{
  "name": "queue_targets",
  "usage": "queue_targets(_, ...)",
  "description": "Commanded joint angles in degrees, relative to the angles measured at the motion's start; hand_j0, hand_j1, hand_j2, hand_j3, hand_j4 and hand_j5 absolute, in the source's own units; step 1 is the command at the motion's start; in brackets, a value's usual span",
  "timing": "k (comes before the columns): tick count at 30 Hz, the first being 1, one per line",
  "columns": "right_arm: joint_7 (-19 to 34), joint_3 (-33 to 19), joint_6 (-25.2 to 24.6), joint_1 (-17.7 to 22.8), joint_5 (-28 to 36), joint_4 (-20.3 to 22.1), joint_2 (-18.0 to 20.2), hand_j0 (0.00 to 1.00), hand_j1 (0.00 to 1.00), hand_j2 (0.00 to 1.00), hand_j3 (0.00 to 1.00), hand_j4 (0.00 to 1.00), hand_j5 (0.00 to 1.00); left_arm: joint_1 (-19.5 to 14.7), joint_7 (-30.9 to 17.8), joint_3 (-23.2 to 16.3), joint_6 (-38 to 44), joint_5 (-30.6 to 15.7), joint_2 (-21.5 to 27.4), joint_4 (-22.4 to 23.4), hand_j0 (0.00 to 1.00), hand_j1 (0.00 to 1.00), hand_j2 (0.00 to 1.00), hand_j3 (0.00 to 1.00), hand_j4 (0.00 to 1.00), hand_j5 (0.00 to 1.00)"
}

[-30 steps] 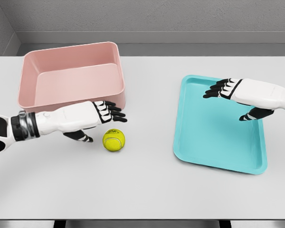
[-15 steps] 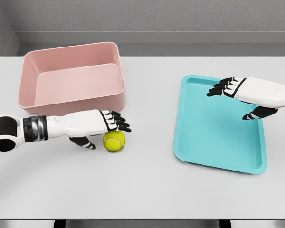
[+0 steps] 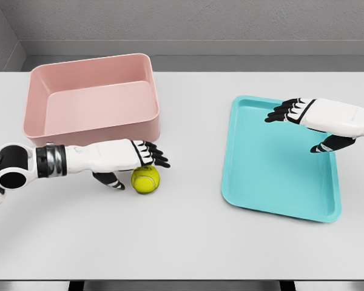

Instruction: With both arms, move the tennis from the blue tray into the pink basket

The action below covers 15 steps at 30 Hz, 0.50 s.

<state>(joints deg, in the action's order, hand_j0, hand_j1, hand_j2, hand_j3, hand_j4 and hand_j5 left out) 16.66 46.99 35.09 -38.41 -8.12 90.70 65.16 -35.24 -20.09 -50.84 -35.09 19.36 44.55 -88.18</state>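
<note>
Resting on the table (image 3: 188, 242), the ball (image 3: 145, 179) is covered by the open left hand (image 3: 136, 156); at 3 o'clock, the empty, spread right hand (image 3: 306, 121) is held over the tray (image 3: 273, 182).

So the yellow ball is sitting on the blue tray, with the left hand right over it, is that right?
Not quite. The head view shows the tennis ball on the bare white table, in front of the pink basket, not on the blue tray. The left hand is indeed right over it.

basket wall (image 3: 97, 130) behind ball (image 3: 145, 180) | ball's right, front: clear table (image 3: 182, 242)
</note>
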Motion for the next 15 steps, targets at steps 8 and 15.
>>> queue_targets(8, -0.05, -0.14, -0.09, 0.00, 0.48, 0.01, 0.06, 1.00, 1.00, 1.00, 1.00, 1.00, 1.00, -1.14, -0.03, -1.20, 0.09, -1.96, -0.43, 1.96, 1.00, 1.00, 1.00, 1.00, 1.00, 1.00)
queue_targets(15, -0.05, -0.14, -0.09, 0.00, 0.83, -0.08, 0.06, 1.00, 1.00, 1.00, 1.00, 1.00, 1.00, -2.90, -0.03, -4.01, 0.09, -3.01, -1.40, 3.01, 1.00, 1.00, 1.00, 1.00, 1.00, 1.00)
